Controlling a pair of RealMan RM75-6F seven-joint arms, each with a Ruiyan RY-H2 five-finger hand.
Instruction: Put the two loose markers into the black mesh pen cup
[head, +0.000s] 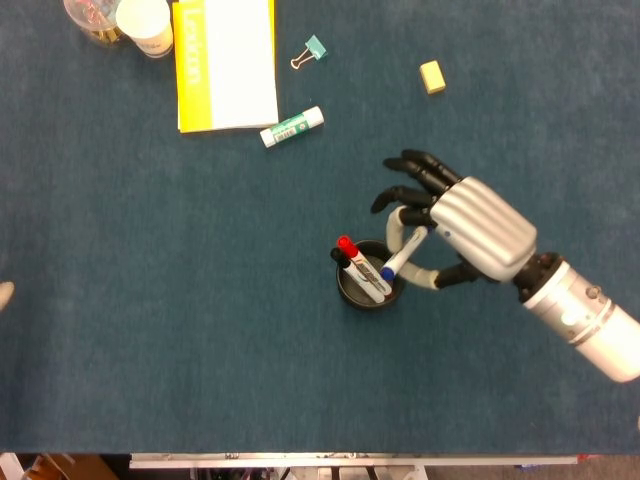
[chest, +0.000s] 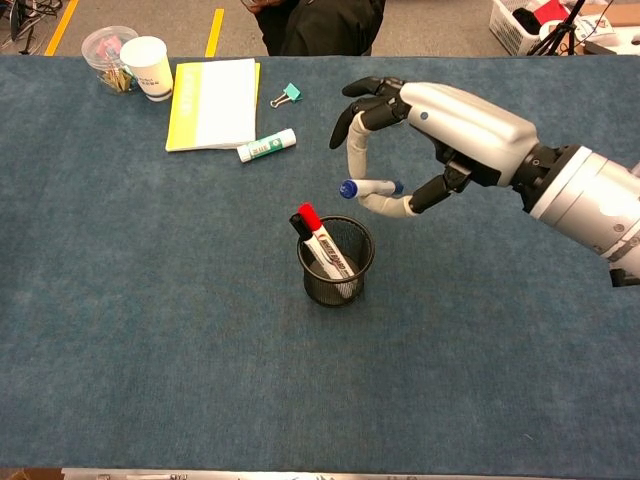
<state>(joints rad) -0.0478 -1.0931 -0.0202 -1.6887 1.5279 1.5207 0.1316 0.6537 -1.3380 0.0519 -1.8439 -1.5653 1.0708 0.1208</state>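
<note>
Above the cup: your right hand (chest: 440, 125) pinches the blue-capped marker (chest: 368, 187) between thumb and a finger, other fingers spread; marker lies near level, cap end toward the black mesh pen cup (chest: 335, 261).
Risk 1: you release now and the marker, held nearly flat, could bridge the rim or bounce off onto the blue table cloth (chest: 150, 330); tilt it cap-down first.
Risk 2: red-capped marker (chest: 322, 243) and a black-capped one lean in the cup toward the left rim; a drop onto them could jam or tip the light cup.
Risk 3: pinch looks thin; marker may roll out early.
Marker vs hand: in the hand's grip, below the palm, cap sticking out past the fingers (head: 400, 190).
Marker vs cup: head view puts the blue cap (head: 387, 272) over the cup's right rim; chest view shows it above the cup, apart from it.
Left hand: only a fingertip in view, at the head view's left edge.
Clutter: glue stick (head: 292, 126), yellow notebook (head: 225, 62), binder clip (head: 311, 50), eraser (head: 432, 76), all well apart from the cup.
</note>
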